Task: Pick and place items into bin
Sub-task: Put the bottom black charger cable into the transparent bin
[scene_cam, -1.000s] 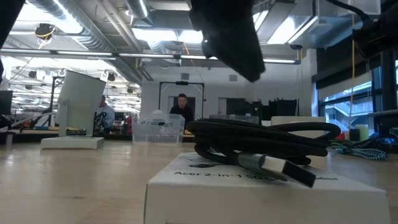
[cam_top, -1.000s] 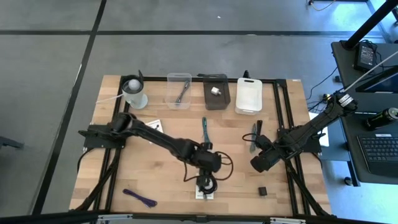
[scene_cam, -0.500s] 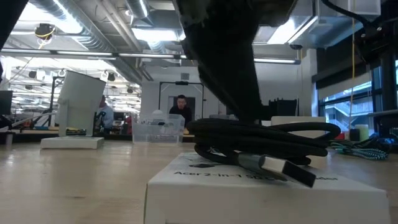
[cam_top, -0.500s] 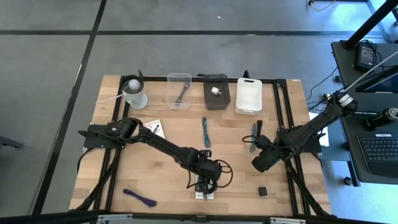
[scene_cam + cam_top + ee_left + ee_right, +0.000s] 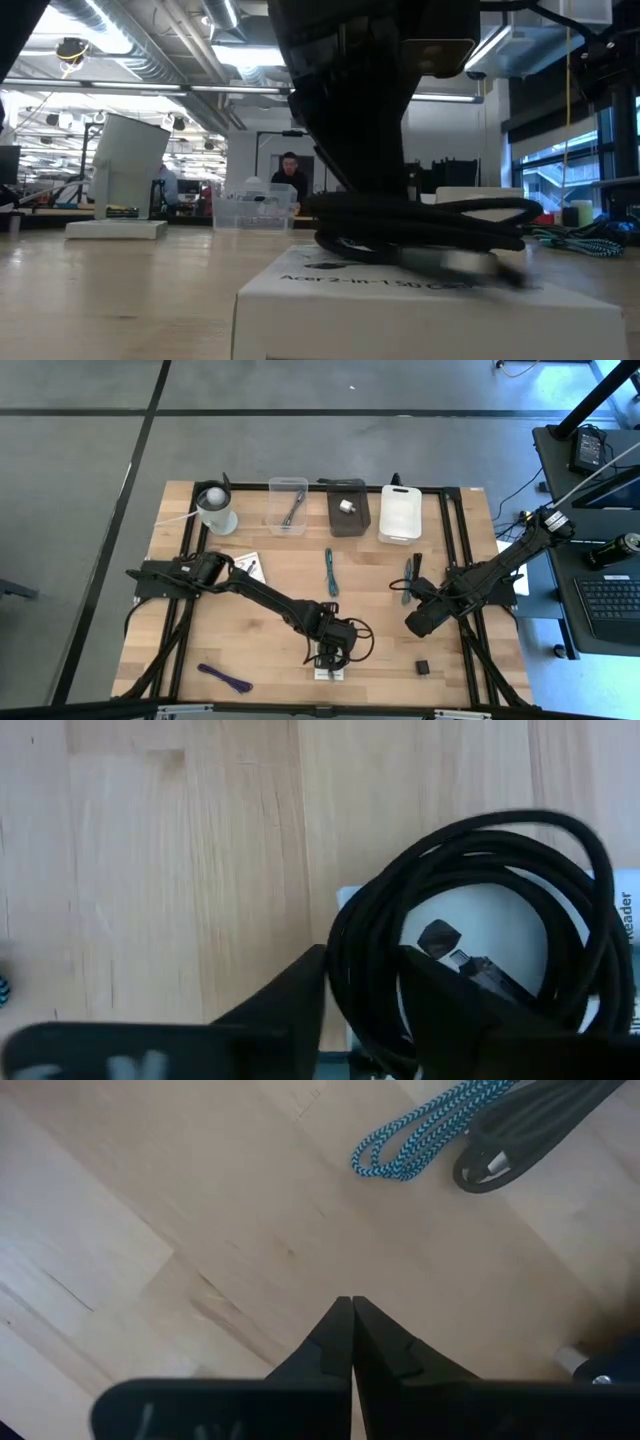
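Observation:
A black coiled cable (image 5: 345, 632) lies on a white box with black print (image 5: 330, 300) near the table's near edge. My left gripper (image 5: 335, 644) is down on it; the low view shows it as a dark mass above the cable (image 5: 420, 215). My right gripper (image 5: 412, 625) hovers shut over bare wood to the right, with a teal braided cord (image 5: 430, 1130) beyond it. A teal strap (image 5: 329, 570) lies mid-table, a purple strap (image 5: 225, 677) at the near left, a tiny black cube (image 5: 423, 667) at the near right, and white cards (image 5: 250, 565) at the left. My left gripper comes from above, pointing down, and has one side of the cable's coil (image 5: 365, 975) between its two fingers (image 5: 295, 1005). Several strands fill the gap, and the fingers lie across them. The rest of the coil (image 5: 560, 890) rests on the white box (image 5: 480, 920).
Along the far edge stand a white cup-like holder (image 5: 215, 510), a clear bin (image 5: 288, 505), a dark bin (image 5: 349, 510) and a white bin (image 5: 399, 513). Another cord bundle (image 5: 408, 580) lies by the right arm. People show in the room behind.
My left gripper has moved toward the near edge and come down onto the coiled cable, ending around one side of the coil. The cable's plug end on the box has stirred and now shows blurred. My right arm has kept still.

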You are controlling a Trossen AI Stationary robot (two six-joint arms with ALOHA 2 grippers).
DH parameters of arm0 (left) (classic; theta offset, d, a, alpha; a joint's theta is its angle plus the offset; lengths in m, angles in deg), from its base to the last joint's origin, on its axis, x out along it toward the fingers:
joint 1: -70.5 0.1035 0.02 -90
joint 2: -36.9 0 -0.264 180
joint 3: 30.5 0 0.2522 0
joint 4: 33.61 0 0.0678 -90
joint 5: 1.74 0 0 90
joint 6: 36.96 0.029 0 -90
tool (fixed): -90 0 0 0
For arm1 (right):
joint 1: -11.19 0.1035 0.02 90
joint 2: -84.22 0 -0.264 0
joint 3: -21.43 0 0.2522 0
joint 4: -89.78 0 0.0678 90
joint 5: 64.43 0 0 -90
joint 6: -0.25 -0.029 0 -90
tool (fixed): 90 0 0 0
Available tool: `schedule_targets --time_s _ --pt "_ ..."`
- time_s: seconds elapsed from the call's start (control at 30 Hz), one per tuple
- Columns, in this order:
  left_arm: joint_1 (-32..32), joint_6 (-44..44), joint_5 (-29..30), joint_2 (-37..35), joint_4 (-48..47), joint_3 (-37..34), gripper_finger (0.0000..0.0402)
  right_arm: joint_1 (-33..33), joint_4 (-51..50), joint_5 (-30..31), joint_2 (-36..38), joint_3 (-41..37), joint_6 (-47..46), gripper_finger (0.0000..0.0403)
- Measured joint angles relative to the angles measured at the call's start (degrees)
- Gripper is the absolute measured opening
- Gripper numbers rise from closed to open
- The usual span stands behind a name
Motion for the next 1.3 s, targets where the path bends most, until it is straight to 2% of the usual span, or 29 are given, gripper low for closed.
schedule_targets --time_s 0.17,0.23,0.57,0.97,1.3 --pt "0.0 0.06 -0.75 -0.17 0.05 0.02 0.0027 0.0 0.0 0.04 0.0 -0.02 0.0 0.0005" --pt "0.02 0.41 -1.54 -0.35 0.35 0.06 0.0011 0.0 0.0 0.27 0.0 -0.02 0.0 0.0005" --pt "0.28 0.07 -2.75 -5.21 0.44 0.07 0.0005 -0.02 0.02 1.64 0.0 -0.02 0.48 0.0005" --pt "3.82 -2.3 0.27 -18.09 -1.1 0.07 0.0004 -0.01 0.98 2.71 0.0 -0.04 1.05 0.0005" --pt "13.5 9.9 1.51 -27.05 -13.64 -0.43 0.0003 -0.02 2.27 4.02 0.0 -0.04 1.05 0.0005"
